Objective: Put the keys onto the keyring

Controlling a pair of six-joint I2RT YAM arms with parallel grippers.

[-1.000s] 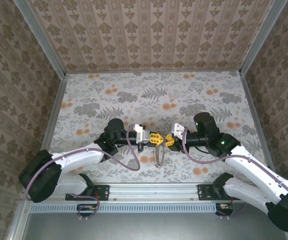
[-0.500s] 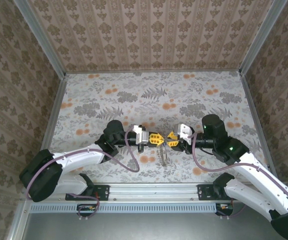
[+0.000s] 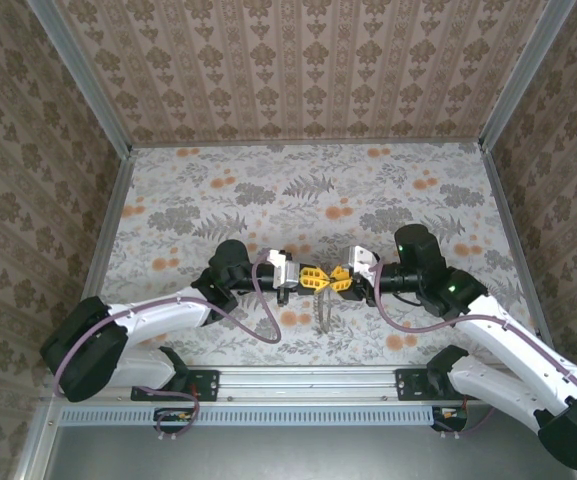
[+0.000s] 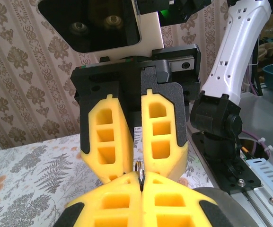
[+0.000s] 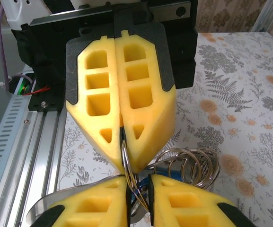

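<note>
My left gripper (image 3: 315, 277) and right gripper (image 3: 339, 279) meet tip to tip above the near middle of the table. The left gripper (image 4: 141, 178) is shut on a thin metal ring (image 4: 139, 166) of the keyring. The keyring's brownish-grey band (image 3: 323, 312) hangs below the tips. In the right wrist view the same ring (image 5: 125, 153) runs from the left gripper (image 5: 124, 166) down into the narrow gap of my right gripper (image 5: 138, 184), whose fingers stand slightly apart. Just right of that gap show the blue head of the keys (image 5: 174, 171) and a coil of metal rings (image 5: 200, 165).
The table (image 3: 268, 190) has a leaf-and-flower print and patterned walls on three sides. An aluminium rail (image 3: 298, 380) carrying the arm bases runs along the near edge, just below the hanging band.
The right wrist has rolled over, drawn back a little to the right, then come back against the left gripper's tips. Its fingers have narrowed. The left arm has stayed put.
</note>
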